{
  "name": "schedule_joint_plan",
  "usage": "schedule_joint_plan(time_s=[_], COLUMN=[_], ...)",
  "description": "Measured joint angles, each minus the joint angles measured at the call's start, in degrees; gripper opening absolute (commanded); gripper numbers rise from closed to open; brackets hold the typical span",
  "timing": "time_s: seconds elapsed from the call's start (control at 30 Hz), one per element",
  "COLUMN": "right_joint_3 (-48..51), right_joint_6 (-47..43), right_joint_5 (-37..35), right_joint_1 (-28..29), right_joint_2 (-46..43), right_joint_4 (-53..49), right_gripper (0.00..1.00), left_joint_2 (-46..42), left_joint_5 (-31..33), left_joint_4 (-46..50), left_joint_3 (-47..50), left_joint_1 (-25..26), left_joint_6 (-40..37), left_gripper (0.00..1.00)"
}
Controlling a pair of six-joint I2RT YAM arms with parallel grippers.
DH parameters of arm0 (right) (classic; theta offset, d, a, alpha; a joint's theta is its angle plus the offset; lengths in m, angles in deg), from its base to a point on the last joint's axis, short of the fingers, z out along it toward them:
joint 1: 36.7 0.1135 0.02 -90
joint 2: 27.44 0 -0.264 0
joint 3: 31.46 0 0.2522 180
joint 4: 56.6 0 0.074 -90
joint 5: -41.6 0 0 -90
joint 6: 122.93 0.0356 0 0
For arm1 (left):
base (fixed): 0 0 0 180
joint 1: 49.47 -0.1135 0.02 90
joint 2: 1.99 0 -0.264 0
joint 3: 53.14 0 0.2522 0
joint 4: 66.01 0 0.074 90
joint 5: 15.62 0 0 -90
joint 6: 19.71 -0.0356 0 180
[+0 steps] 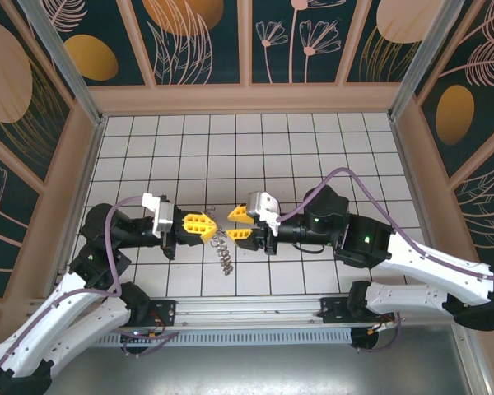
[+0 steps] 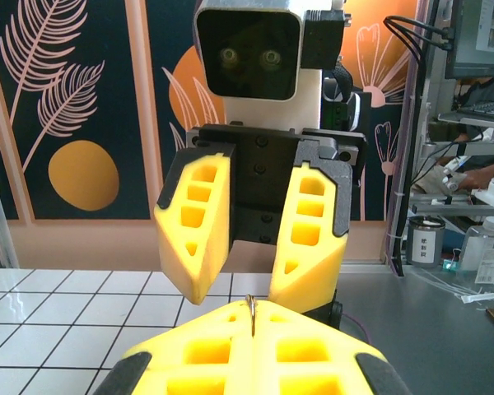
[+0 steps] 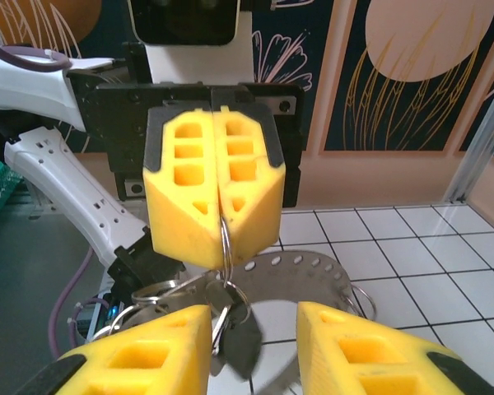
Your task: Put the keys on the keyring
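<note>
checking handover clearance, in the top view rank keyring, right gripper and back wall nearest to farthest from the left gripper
1. keyring: pinched by the left gripper, dangling at its tips.
2. right gripper: open, facing it from the right.
3. back wall: far side of the tiles.

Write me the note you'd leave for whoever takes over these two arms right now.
Left claw: shut on a thin wire loop; the keyring hangs below it.
Right claw: open, empty, facing the left one.
A dark key seems to hang in the bunch, between the right claw's fingers.
Done: bunch held up. Left: check whether the key is threaded on.
</note>
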Motion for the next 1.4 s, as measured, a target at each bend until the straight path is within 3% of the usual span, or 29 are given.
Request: schedule_joint_plan(time_s=[0.5,0.83,1.13,1.4], right_joint_3=[0.0,0.0,0.0,-0.7], right_joint_6=[-0.4,-0.4,-1.0,-1.4], right_joint_5=[1.4,1.6,1.6,-0.5], right_joint_1=[0.1,0.1,0.2,0.2], right_joint_2=[3.4,3.4,3.4,3.5], right_joint_4=[1.6,2.3,2.9,0.8], right_gripper=[0.19,0.23,0.0,0.0], left_joint_2=[0.0,0.2,0.3,0.7], left_joint_5=[0.4,0.4,0.9,3.1], left_joint_4=[0.1,0.3,0.3,4.7], left_joint_3=[0.0,0.0,0.0,-1.4], left_joint_1=[0.0,0.0,0.0,0.0], left_joint_6=[0.0,0.0,-0.1,-3.6], left_gripper=[0.0,0.0,0.0,0.02])
